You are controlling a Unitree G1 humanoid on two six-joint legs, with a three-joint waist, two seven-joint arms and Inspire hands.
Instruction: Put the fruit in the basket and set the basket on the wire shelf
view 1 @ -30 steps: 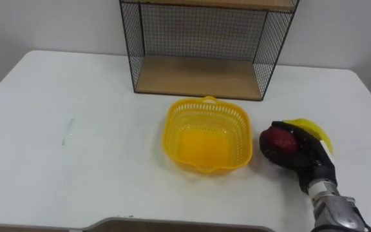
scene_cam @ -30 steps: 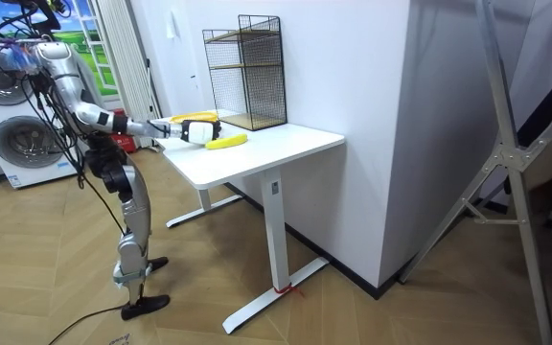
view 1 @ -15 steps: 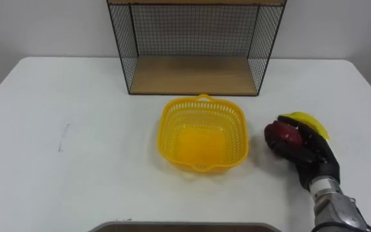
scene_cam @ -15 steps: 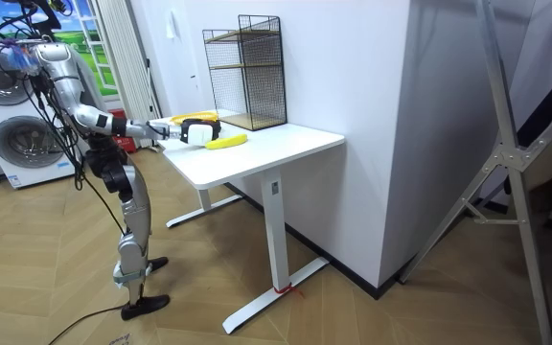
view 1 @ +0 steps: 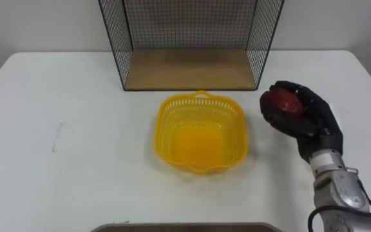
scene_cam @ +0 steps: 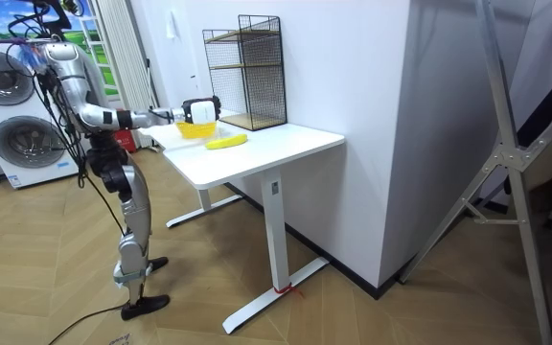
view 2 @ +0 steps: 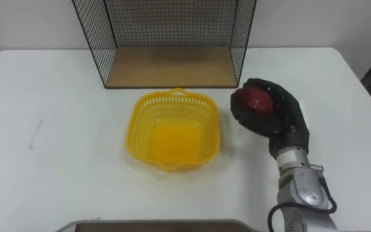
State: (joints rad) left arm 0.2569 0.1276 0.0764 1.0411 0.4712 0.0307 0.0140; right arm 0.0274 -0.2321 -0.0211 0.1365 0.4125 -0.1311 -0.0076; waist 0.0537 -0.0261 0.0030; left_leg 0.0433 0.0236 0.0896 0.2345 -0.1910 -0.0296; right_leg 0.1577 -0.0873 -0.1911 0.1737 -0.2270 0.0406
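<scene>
Red fruit sits right of center in my view, wrapped in the right hand. Yellow basket is upright and empty mid-frame, just below the wire shelf. Banana lies flat near the basket in the room view.

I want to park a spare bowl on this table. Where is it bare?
Widest: the table left of the basket. The bottom board of the wire shelf is bare. Crowded right of the basket, where the right hand holds the red fruit and a banana lies.
</scene>
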